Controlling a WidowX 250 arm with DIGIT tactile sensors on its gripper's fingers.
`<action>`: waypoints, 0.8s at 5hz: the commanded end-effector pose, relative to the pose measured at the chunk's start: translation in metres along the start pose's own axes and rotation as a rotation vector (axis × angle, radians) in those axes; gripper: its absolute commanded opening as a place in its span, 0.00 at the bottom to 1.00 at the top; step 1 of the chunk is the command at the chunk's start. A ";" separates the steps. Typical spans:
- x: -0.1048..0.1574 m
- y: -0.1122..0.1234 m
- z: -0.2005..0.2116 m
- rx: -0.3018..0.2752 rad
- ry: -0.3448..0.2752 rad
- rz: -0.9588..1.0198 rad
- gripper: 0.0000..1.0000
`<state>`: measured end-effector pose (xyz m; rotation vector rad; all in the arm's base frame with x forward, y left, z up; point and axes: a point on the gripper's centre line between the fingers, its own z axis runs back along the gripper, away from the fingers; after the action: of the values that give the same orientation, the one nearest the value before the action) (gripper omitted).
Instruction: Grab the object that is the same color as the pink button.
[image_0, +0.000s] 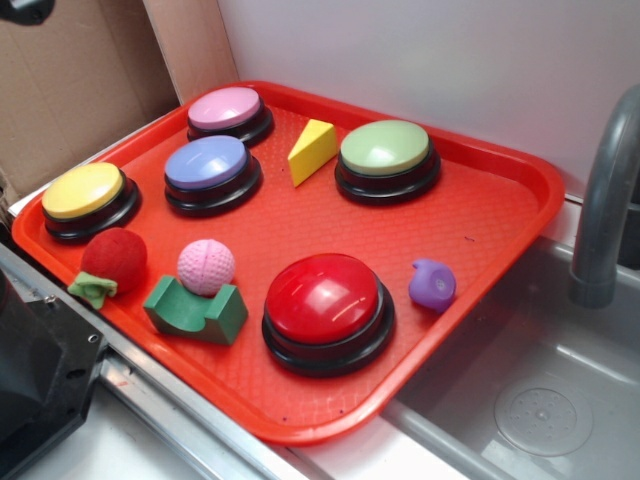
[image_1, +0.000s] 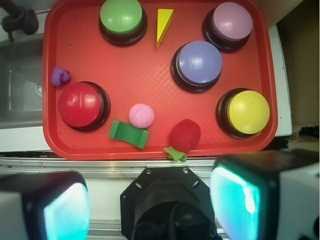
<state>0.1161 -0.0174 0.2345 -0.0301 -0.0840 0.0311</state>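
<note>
The object, a small pink ball (image_0: 206, 266) (image_1: 141, 115) with a grooved, bumpy surface, sits on the red tray (image_0: 300, 215) against a green arched block (image_0: 195, 310). The pink button (image_0: 226, 108) (image_1: 232, 21), pale pink on a black base, stands at the tray's far corner. In the wrist view my gripper (image_1: 155, 205) hangs high above, off the tray's near edge, over the robot base. It is open with its fingers (image_1: 65, 210) wide apart and nothing between them. The ball lies well ahead of it, apart from it.
Also on the tray are a large red button (image_0: 322, 298), a lavender button (image_0: 206, 162), a yellow button (image_0: 82, 190), a green button (image_0: 385, 147), a yellow wedge (image_0: 313, 150), a fuzzy red ball (image_0: 114, 258) and a purple piece (image_0: 432, 284). A sink (image_0: 540, 400) and faucet (image_0: 605, 200) lie to the right.
</note>
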 end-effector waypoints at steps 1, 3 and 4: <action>0.000 0.000 0.000 0.000 0.000 0.000 1.00; 0.006 -0.011 -0.049 -0.044 -0.088 0.301 1.00; 0.014 -0.013 -0.083 -0.050 -0.107 0.407 1.00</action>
<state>0.1327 -0.0310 0.1474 -0.0875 -0.1674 0.4538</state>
